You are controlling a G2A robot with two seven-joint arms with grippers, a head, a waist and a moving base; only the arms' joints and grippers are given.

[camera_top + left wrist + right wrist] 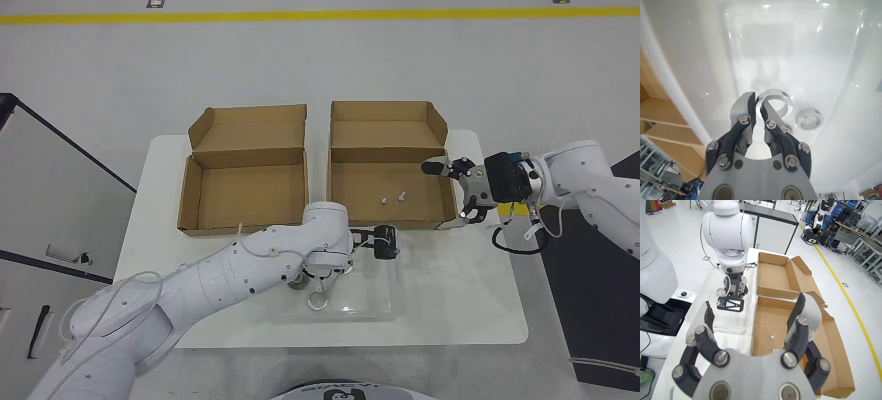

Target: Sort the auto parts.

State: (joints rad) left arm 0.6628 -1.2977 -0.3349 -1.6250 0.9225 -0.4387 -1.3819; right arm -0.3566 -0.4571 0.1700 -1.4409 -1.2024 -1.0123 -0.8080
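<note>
My left gripper (758, 108) is down inside a clear plastic tray (385, 300), shut on the wall of a silver metal ring (780, 100), one finger inside it and one outside. A smaller silver ring (809, 119) lies beside it on the tray floor, and a third part is half hidden behind a finger. My right gripper (753, 313) stands open and empty above the right-hand cardboard box (392, 190), near its right wall. Two small screws (391, 198) lie on that box's floor. The left-hand cardboard box (245, 195) holds nothing I can see.
Both boxes stand side by side at the back of the white table (470, 290), lids folded back. The tray sits in front of them, at the table's front middle. The left arm (730, 256) reaches over the tray from the front left.
</note>
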